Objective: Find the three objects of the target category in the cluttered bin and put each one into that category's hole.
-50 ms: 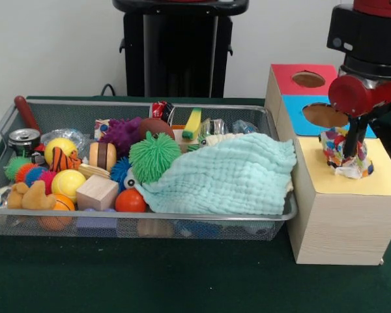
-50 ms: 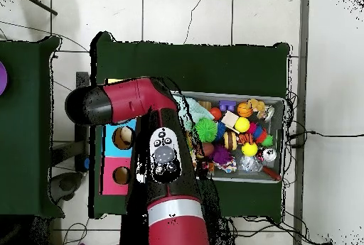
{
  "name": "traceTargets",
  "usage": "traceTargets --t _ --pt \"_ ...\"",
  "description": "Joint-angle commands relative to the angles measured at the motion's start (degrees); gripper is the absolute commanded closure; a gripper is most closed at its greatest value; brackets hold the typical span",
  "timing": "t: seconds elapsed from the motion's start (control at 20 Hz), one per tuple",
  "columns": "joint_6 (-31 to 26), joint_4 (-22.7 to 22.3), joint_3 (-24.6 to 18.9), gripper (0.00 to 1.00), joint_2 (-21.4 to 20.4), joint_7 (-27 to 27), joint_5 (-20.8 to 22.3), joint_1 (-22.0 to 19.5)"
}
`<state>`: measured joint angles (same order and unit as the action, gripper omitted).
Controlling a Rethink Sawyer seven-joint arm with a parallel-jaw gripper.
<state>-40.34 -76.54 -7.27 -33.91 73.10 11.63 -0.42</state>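
Gripper (image 1: 349,155), which you see at the right of the front view, hangs over the yellow top (image 1: 352,179) of the wooden box (image 1: 339,225), clamped on a crumpled multicoloured cloth (image 1: 339,151) that sits at the yellow section's hole. Whether the cloth's lower end is already inside the hole you cannot tell.

Nearest you, the wire-mesh bin (image 1: 182,225) rests on the green table (image 1: 150,280). Along its front wall lie an orange plush toy (image 1: 27,195), a wooden cube (image 1: 96,192) and a red ball (image 1: 130,201). A pale green muslin cloth (image 1: 225,175) covers the bin's right half. Beside it sits a green spiky ball (image 1: 154,156), with a purple spiky ball (image 1: 122,134) and a metal can (image 1: 24,139) behind.

Farther along the box, the blue section (image 1: 300,120) and the red section (image 1: 293,72) each show a round hole.

In the overhead view the red arm (image 2: 153,150) hides the box's yellow end.
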Motion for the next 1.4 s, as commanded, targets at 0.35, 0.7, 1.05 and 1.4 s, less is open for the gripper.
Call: traceTargets --t 0.35,0.7,1.05,1.4 --pt "-6.8 0.8 -1.7 1.0 -2.8 3.5 0.2 -1.2" --pt "-4.5 -1.5 -3.2 1.0 0.2 3.1 -0.3 -2.4" --pt "-5.7 -1.7 -2.6 1.0 4.1 2.7 0.7 -2.4" --pt "-7.6 -1.2 -2.8 1.0 6.5 2.6 0.0 -2.5"
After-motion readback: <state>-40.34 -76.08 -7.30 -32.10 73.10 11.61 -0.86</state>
